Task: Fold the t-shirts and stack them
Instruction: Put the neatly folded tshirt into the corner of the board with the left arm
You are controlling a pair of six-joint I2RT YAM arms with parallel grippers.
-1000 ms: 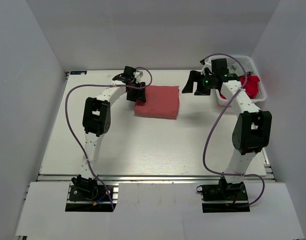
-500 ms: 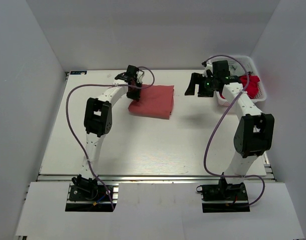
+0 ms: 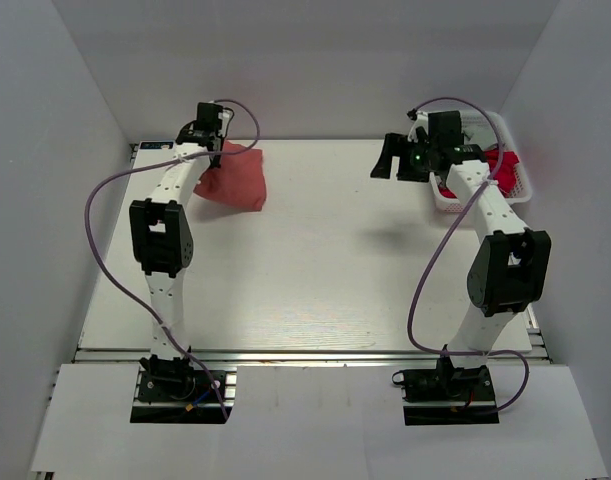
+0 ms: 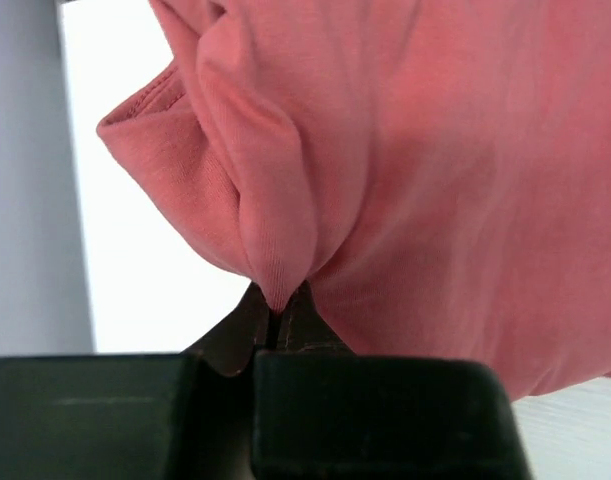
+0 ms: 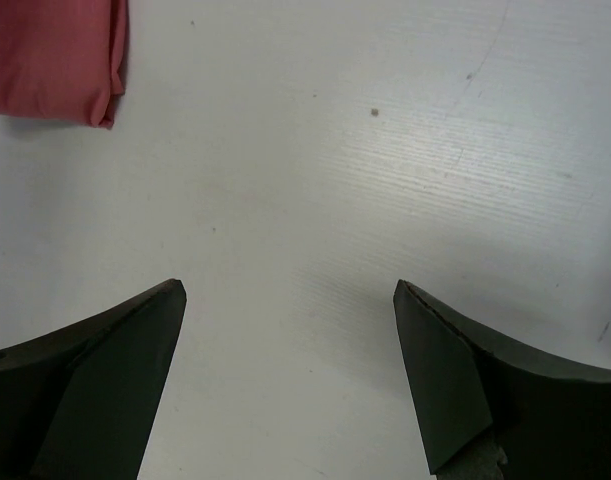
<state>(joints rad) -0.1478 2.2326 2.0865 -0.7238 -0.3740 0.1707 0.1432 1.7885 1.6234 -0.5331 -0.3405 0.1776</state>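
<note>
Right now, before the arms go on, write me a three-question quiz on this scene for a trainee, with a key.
1. True or false: the left gripper is shut on a fold of the salmon t-shirt.
2. Pick one. The bright red t-shirt lies: A) in the white basket; B) flat at the middle of the table; C) between the right arm's fingers.
3. Fill the gap: the right gripper hangs over bare table with its jaws ____.

Key: 1 true; 2 A; 3 open.
</note>
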